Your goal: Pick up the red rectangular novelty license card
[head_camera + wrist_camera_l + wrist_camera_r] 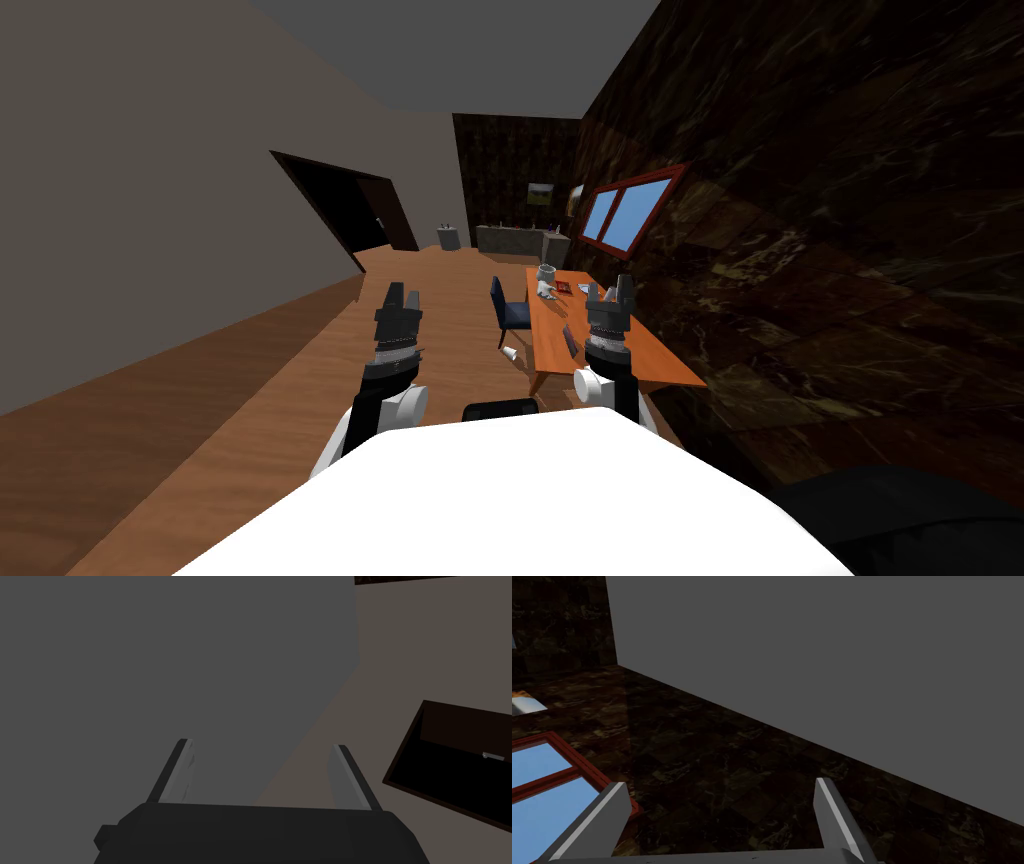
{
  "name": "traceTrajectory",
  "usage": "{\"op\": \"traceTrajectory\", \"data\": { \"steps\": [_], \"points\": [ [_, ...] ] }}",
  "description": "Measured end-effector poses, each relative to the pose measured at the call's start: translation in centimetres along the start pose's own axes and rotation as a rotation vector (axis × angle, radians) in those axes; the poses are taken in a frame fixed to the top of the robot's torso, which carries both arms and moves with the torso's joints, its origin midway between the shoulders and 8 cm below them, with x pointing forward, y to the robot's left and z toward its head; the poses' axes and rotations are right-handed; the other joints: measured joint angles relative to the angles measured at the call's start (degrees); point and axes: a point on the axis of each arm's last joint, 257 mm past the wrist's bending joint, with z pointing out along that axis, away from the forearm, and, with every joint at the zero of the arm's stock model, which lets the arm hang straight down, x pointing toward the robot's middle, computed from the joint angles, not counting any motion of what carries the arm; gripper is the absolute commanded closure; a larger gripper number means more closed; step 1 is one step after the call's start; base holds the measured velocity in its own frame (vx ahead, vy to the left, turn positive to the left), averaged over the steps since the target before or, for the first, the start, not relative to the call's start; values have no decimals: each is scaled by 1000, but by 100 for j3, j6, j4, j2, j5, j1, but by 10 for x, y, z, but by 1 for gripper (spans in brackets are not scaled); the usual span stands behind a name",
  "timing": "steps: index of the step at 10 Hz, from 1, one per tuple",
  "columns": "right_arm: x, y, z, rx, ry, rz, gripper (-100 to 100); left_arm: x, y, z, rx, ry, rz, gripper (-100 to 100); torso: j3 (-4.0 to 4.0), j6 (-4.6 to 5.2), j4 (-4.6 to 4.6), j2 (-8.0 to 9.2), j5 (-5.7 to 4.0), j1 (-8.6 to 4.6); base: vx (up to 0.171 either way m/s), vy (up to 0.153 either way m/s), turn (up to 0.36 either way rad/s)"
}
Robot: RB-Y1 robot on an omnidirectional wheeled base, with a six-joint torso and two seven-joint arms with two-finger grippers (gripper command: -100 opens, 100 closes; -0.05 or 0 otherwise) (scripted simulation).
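The small red rectangular card [563,287] lies flat near the far end of the orange-brown wooden surface [655,362], beside a pale cup-like object [546,272].

Step in hand: approach. No grasp has begun.

The right gripper [612,291] and left gripper [400,297] are raised, jaws wide and empty.

Next move: close in and lower the right gripper over the card.

No writing is legible.
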Motion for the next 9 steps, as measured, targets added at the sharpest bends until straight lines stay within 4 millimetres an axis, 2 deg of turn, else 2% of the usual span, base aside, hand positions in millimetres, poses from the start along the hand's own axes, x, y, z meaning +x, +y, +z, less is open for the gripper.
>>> {"op": "traceTrajectory", "data": {
  "steps": [2, 5, 7, 9],
  "points": [
    [10, -9, -4, 28, 57, -1, -100, 0, 0, 0, 0, 0, 0, 0, 6, 0, 2, 10, 1, 5, -39, 23, 7],
    [34, -40, -24, 118, 161, 13, -100, 0, 0, 0, 0, 0, 0, 0, 14, 0, 5, 25, 2, 11, -59, 32, 6],
    [41, -57, -36, 167, 215, 16, -100, 0, 0, 0, 0, 0, 0, 0, 13, 0, 5, 23, 2, 12, -66, 46, 7],
    [56, -82, -63, 264, 289, 32, -100, 0, 0, 0, 0, 0, 0, 0, 21, 1, 7, 36, 4, 18, -112, 52, 4]
  ]
}}
